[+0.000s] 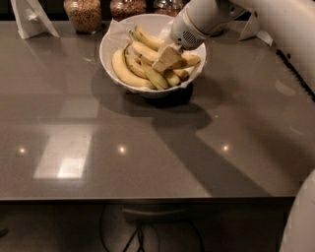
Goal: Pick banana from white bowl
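With the end effector [166,59] down among the bananas [129,74] in the bowl [115,33], its grip impossible to tell, it should close on just the one beneath and lift straight up.
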You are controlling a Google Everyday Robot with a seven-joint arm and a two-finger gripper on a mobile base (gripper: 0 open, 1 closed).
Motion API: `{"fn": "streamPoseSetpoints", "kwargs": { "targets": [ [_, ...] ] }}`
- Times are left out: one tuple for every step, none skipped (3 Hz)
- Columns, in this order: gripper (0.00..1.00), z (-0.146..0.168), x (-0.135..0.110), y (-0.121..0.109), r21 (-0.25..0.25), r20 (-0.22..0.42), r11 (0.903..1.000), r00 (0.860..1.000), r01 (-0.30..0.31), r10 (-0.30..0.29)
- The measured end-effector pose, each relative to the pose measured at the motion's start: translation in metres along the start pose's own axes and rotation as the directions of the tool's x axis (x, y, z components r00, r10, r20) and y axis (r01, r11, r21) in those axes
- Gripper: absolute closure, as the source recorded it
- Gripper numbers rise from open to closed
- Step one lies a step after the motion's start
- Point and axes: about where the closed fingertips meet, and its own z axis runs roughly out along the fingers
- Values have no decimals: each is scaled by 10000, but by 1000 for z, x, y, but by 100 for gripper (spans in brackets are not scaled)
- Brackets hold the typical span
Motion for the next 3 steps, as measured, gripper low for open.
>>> {"fn": "streamPoseSetpoints", "kwargs": {
  "targets": [
    [100,-10,-4,2,78,-21,10000,10000,19,-19],
    [100,-17,-7,5,122,-40,9999,10000,53,-53],
    [100,-27,-7,23,-176,-126,9998,9998,135,-137]
  ]
}}
